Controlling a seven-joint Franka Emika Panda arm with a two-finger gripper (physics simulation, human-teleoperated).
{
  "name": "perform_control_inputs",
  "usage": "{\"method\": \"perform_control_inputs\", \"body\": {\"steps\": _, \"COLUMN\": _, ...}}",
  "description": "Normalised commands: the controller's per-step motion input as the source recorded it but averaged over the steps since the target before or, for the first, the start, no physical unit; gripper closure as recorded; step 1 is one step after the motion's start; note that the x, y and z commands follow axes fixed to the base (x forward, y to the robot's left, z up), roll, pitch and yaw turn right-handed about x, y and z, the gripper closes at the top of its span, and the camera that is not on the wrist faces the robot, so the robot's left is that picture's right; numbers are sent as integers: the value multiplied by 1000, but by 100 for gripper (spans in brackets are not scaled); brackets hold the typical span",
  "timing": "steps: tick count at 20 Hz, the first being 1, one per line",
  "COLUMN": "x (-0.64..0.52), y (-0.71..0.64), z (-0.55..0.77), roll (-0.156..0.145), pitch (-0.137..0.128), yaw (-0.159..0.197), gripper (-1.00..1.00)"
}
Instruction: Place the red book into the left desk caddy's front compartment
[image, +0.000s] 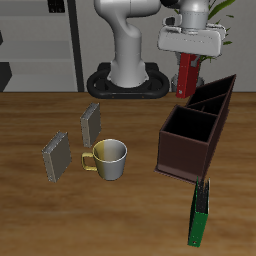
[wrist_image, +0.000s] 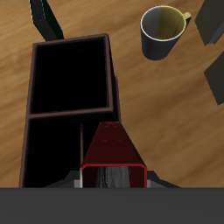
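Wooden tabletop (image: 40, 215) fills the exterior view, with light grey shelving behind the robot's base. I have the red book (image: 186, 76) lifted clear of the table, hanging upright beneath the gripper (image: 187, 60), whose jaws are pinching its upper edge. It hangs above the left desk caddy (image: 198, 128), over the back end at about one o'clock from the caddy's middle. In the wrist view the red book (wrist_image: 111, 145) points down at the divider and the rear sections, while the front compartment (wrist_image: 72, 77) lies open and dark farther ahead.

By my reckoning the pickup is done; what remains is carrying the book forward toward the caddy's six o'clock end, lowering it into that compartment and letting go.

A green book (image: 201, 212) leans by the caddy's front end, and two grey books (image: 56, 157) stand at nine o'clock from a mug (image: 109, 158). No writing or label is readable at this size.
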Motion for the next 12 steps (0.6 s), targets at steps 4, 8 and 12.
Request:
{"method": "perform_control_inputs", "body": {"steps": 4, "x": 72, "y": 105, "z": -91, "roll": 19, "pitch": 30, "yaw": -35, "gripper": 100}}
{"method": "perform_control_inputs", "body": {"steps": 8, "x": 1, "y": 111, "z": -60, "roll": 33, "pitch": 4, "yaw": 17, "gripper": 100}}
{"method": "perform_control_inputs", "body": {"steps": 12, "x": 85, "y": 13, "z": -44, "roll": 11, "pitch": 9, "yaw": 5, "gripper": 100}}
